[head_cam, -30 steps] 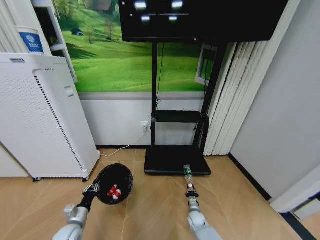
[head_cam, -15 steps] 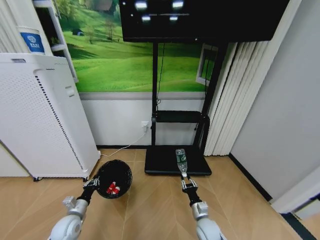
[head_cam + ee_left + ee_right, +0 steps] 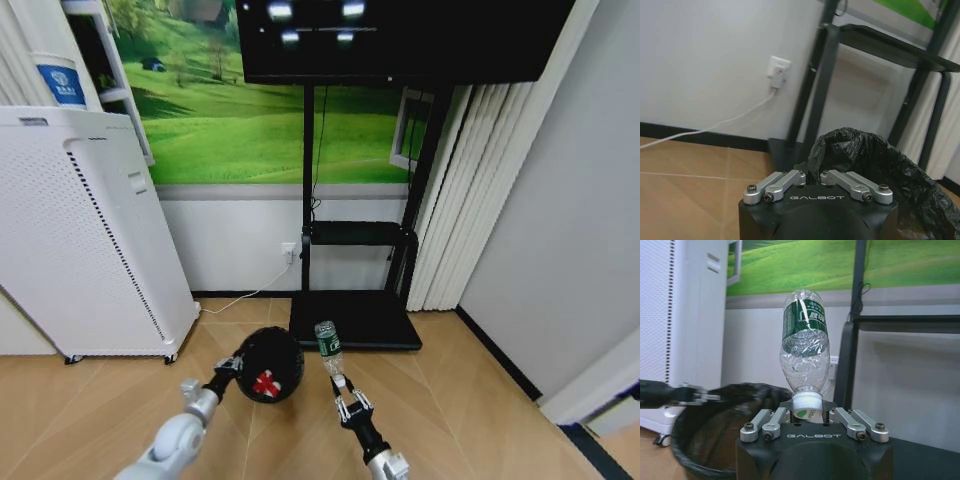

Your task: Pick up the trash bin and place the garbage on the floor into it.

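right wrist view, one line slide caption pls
Right end effector grips the green-labelled bottle by its cap, beside the black trash bin.

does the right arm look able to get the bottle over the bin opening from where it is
Probably yes. The right gripper holds the bottle by its cap end, close beside the trash bin, which the left gripper holds by its rim with the opening tilted up; nothing stands between them.

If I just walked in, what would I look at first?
Probably the clear bottle with a green label, held by its cap in the right pincer above the wooden floor. Right beside it, the left pincer grips the rim of the black trash bin, which has a red-and-white wad inside.
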You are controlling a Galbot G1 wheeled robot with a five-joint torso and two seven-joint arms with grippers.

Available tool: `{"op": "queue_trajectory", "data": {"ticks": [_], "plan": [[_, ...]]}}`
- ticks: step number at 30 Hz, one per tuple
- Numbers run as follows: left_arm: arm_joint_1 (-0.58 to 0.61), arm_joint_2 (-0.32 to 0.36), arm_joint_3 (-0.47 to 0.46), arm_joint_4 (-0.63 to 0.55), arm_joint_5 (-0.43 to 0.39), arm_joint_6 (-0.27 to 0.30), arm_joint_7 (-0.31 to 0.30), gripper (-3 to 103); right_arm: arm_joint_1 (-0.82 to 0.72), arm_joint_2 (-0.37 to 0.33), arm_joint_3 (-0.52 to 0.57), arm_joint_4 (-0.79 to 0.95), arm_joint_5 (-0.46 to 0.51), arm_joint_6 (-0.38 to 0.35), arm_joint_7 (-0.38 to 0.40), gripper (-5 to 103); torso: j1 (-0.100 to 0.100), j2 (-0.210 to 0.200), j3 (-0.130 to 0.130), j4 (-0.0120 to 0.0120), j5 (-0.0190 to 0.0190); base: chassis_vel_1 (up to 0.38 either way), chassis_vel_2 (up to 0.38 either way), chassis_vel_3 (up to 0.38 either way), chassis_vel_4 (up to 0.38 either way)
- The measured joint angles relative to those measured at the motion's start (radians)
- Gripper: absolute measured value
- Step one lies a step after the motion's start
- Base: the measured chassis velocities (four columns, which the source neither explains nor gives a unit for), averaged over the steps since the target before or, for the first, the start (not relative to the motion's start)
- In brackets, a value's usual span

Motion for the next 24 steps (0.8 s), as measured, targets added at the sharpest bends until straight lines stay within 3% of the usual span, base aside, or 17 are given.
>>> {"op": "queue_trajectory", "data": {"ticks": [10,17,24], "plan": [[-0.083,-0.079,0.179,0.041,0.036,0.002,-0.021,7,0.025,-0.037,-0.034,-0.034,-0.034,0.022,-0.022,28,0.0,0.0,0.0,-0.0001,0.0001,0.0,0.0,0.0,0.0],[-0.035,-0.095,0.195,-0.031,0.061,0.017,-0.029,7,0.043,0.01,-0.034,-0.091,-0.068,0.029,-0.021,28,0.0,0.0,0.0,0.0,0.0001,0.0,0.0,0.0,0.0],[-0.013,-0.067,0.156,-0.079,0.055,0.02,-0.032,7,0.074,0.042,-0.043,-0.15,-0.096,0.019,0.03,28,0.0,0.0,0.0,0.0,0.0,0.0,0.0,0.0,0.0]]}}
